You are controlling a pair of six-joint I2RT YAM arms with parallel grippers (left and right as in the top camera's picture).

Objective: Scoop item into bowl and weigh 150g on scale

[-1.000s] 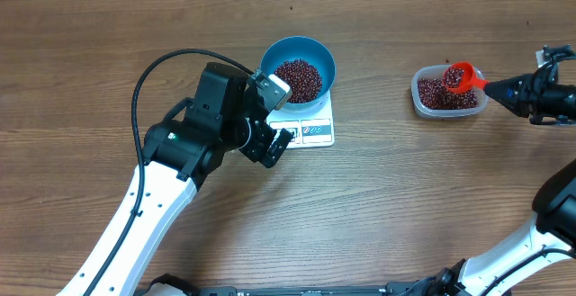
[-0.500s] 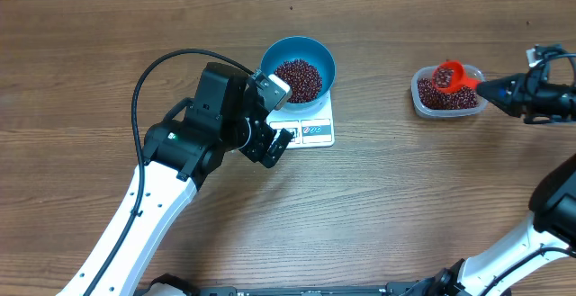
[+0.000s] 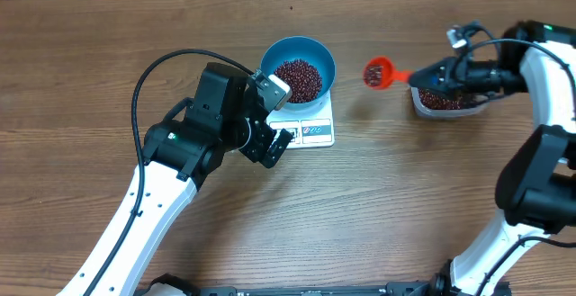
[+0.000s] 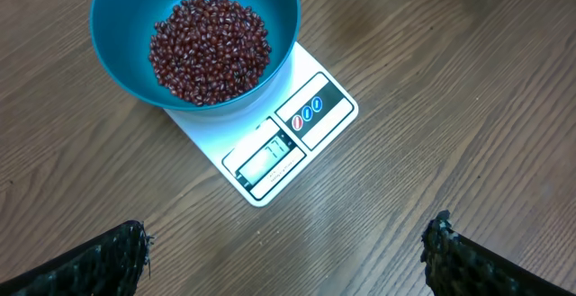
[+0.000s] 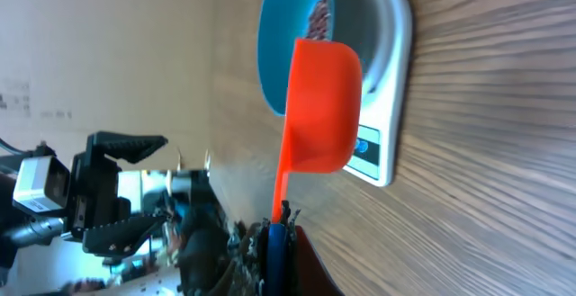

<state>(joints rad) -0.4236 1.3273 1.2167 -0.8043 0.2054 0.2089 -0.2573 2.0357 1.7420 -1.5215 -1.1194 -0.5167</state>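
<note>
The blue bowl (image 3: pixel 274 58) stands on the white scale (image 3: pixel 315 132), partly filled with dark red-brown beans (image 3: pixel 298 78). My right gripper (image 3: pixel 430 76) is shut on the handle of an orange-red scoop (image 3: pixel 377 73). The scoop carries some beans and hangs in the air between the bowl and a clear tub. The right wrist view shows the scoop (image 5: pixel 322 107) from below, in front of the bowl (image 5: pixel 279 35) and scale (image 5: pixel 391 80). My left gripper (image 3: pixel 267 148) hovers open and empty just left of the scale. Its fingers (image 4: pixel 108 260) frame the bowl (image 4: pixel 126 26) and the scale's display (image 4: pixel 270 159).
A clear plastic tub (image 3: pixel 445 98) holding more beans sits on the wooden table at the right, under my right wrist. My left arm reaches diagonally from the lower left, with a black cable looping over it.
My right arm has carried the loaded scoop leftward, from above the tub to partway toward the bowl. The left arm has not moved.
</note>
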